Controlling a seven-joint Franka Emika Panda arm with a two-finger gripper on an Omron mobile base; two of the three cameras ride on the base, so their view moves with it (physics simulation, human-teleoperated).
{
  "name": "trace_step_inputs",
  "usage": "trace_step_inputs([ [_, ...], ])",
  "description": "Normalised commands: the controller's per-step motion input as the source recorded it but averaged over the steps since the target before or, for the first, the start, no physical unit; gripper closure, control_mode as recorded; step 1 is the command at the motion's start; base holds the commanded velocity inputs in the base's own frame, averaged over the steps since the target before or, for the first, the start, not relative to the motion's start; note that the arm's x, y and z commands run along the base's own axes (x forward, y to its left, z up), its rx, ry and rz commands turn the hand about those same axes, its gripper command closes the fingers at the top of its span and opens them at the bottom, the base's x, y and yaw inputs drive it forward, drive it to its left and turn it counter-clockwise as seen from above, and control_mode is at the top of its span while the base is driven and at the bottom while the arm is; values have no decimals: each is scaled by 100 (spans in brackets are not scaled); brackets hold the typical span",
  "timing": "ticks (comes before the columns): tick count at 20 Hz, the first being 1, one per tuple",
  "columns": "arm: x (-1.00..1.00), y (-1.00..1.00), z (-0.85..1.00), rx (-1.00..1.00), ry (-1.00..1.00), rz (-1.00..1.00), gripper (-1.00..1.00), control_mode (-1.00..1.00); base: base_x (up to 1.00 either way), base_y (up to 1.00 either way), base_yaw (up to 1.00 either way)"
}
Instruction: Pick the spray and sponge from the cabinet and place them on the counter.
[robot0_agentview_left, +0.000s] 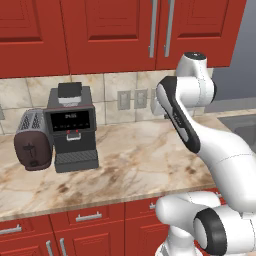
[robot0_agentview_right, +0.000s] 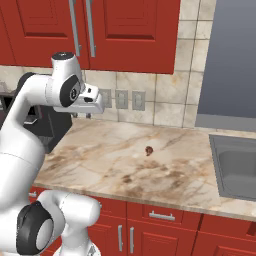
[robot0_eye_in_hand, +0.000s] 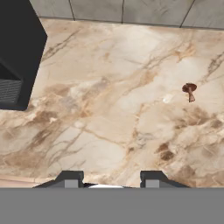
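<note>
The cabinet (robot0_agentview_left: 115, 35) is seen above the counter (robot0_agentview_left: 135, 165), and its red doors are closed, with two long silver handles (robot0_agentview_left: 161, 27) side by side. The spray and the sponge cannot be seen, so their place cannot be told.

The gripper (robot0_eye_in_hand: 111, 178) is held above the counter, in front of the tiled wall (robot0_agentview_right: 150, 97). In the hand view the two finger tips (robot0_eye_in_hand: 70, 178) are kept apart, with only bare stone visible between them, and nothing is held.

On the counter a black coffee machine (robot0_agentview_left: 72, 127) is placed against the wall, and a dark brown toaster (robot0_agentview_left: 32, 140) is set just beside it on its left. A small brown thing (robot0_agentview_right: 148, 150) is lying on the stone, well apart from the coffee machine; what it is cannot be told. A steel sink (robot0_agentview_right: 237, 167) is set into the counter at the right. Red drawers (robot0_agentview_left: 85, 217) with short handles are found under the counter edge.
</note>
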Motion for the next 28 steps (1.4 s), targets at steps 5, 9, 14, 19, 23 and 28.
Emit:
trace_step_inputs([
  [5,0,0,0,0,1,0,-100,-100,0,0,0],
  [9,-31,0,0,0,0,0,-100,-100,0,0,0],
  [14,-63,-2,1,2,-4,0,-100,-100,0,0,0],
  [19,-59,0,12,1,-8,0,-100,-100,0,0,0],
  [23,-22,0,28,1,-21,0,-100,-100,0,0,0],
  [28,-10,0,31,0,-24,0,-100,-100,0,0,0],
])
